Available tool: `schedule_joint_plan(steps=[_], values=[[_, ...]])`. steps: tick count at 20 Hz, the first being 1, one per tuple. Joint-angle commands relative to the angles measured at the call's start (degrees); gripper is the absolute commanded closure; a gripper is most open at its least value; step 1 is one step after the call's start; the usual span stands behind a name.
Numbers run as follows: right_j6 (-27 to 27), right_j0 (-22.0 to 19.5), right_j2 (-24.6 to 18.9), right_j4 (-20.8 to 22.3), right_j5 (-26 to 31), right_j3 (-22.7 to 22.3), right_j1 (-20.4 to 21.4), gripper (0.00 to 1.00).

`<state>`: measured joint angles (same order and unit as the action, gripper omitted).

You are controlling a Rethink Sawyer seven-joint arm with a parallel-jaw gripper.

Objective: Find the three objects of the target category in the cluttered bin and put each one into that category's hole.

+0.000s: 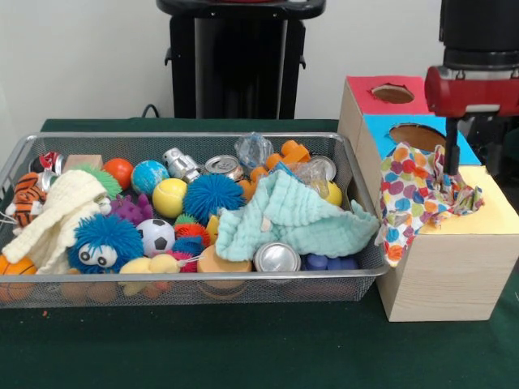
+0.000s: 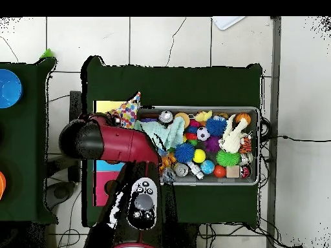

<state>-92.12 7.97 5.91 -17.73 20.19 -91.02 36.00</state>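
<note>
The wire mesh bin [image 1: 186,136] stands on the green table, full of clutter. The polka-dot cloth [image 1: 409,190] lies bunched on the yellow panel [image 1: 495,211] of the wood-grain box and hangs over its bin-side edge; it hides the hole. My gripper [image 1: 452,182] reaches down into the bunched cloth and looks shut on it. The mint-green waffle cloth [image 1: 292,215] lies in the bin's right part, over its rim. The cream knitted cloth [image 1: 57,215] lies at the bin's left. In the overhead view the arm covers the gripper; the polka-dot cloth [image 2: 129,115] shows beside it.
The blue-panelled hole [image 1: 418,136] and the red-panelled hole [image 1: 392,93] lie behind the yellow panel. Metal cans [image 1: 276,258], fuzzy balls [image 1: 212,197] and toy balls fill the bin. The robot pedestal [image 1: 239,57] stands behind the table.
</note>
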Motion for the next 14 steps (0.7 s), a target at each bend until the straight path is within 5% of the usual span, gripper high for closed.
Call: schedule_joint_plan(steps=[1, 6, 7, 14], values=[[-8.6, -1.6, -1.1, 0.9, 10.2, -3.8, 3.0, 0.00], [-6.7, -3.2, -2.3, 1.0, 14.5, -3.8, 5.8, 0.00], [-5.6, -3.6, -2.6, 1.9, 13.5, -3.7, 6.0, 1.00], [-0.5, -6.4, -3.7, 5.1, 15.7, -3.9, 7.6, 1.00]])
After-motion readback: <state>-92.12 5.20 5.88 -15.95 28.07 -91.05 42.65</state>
